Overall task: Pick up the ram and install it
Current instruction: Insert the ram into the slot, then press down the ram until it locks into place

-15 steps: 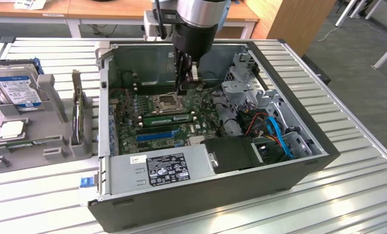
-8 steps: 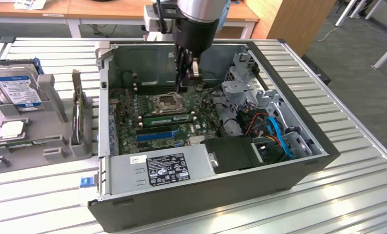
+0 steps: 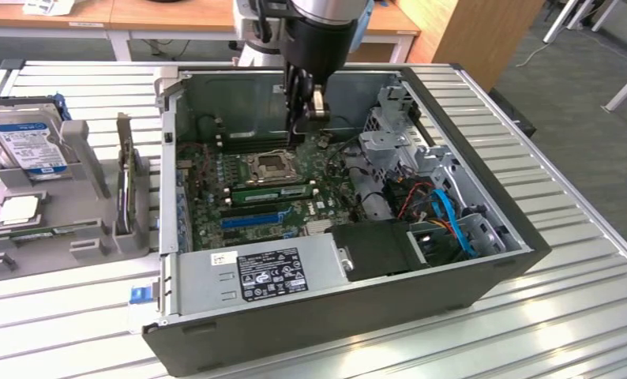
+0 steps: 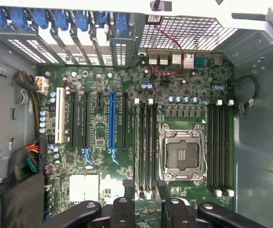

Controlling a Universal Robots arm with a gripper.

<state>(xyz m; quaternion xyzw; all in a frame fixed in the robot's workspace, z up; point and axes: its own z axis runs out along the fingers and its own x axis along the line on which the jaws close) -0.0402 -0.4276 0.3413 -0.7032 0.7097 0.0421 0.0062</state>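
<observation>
An open computer case [image 3: 324, 343] lies on its side on a slatted metal table [image 3: 61, 316]. Its grey power supply [image 3: 276, 272], with a black-and-white label, is nearest the exterior view's camera. Just beside it sit a black shroud [image 3: 377, 249] and, toward the exterior view's right, a bundle of blue cables [image 3: 456, 225].

Beyond these the green motherboard [image 3: 213, 185] covers the case floor, with a blue expansion slot [image 3: 256, 219] on its near side. The ram [image 3: 275, 190], a narrow green stick, stands on edge in the bank of memory slots between that blue slot and the processor socket [image 3: 268, 166], just beside the socket. Farther back lies a second bank of black memory slots [image 3: 256, 140].

The arm's pincer [image 3: 304, 118] hangs down into the case, raised above the board and apart from the ram. In the wrist view the pincer [image 4: 145, 194] has its black fingers [image 4: 127, 204] a little apart with nothing between them. The open socket [image 4: 181, 154] and the motherboard [image 4: 98, 142] lie beyond it.

On the table at the exterior view's left, a grey holder [image 3: 76, 245] carries a hard drive [image 3: 24, 142] and a square silver processor chip [image 3: 19, 209]. Wooden desks [image 3: 187, 16] line the background.
</observation>
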